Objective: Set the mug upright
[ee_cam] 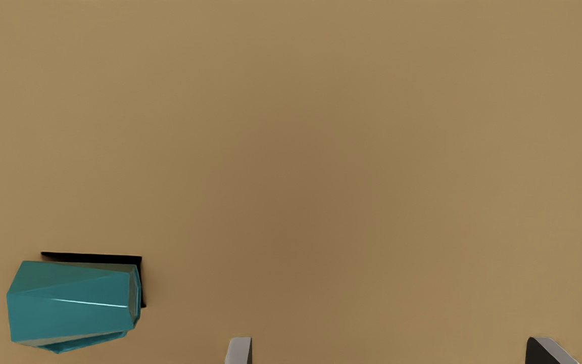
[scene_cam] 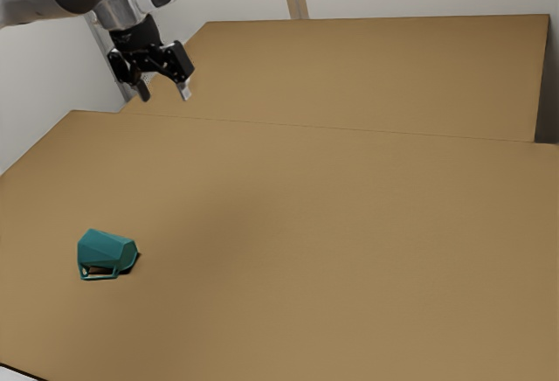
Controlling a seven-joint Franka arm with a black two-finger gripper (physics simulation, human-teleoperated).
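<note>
The teal faceted mug (scene_cam: 106,248) lies on its side on the tabletop, toward the exterior view's lower left, its handle on the side facing that camera. High above the table and apart from the mug, my gripper (scene_cam: 165,95) hangs with its fingers spread. In the wrist view the mug (ee_cam: 71,301) lies outside the space between the fingers, beyond one of them, with a dark shadow along its edge. The gripper (ee_cam: 389,350) is open there, with bare table between its tips. The inside of the mug is hidden from the wrist view.
A wide brown table (scene_cam: 349,250) stretches under the arm, with a thin seam across it. Pale walls stand behind its far edge, and a dark gap shows by the table at the exterior view's upper right.
</note>
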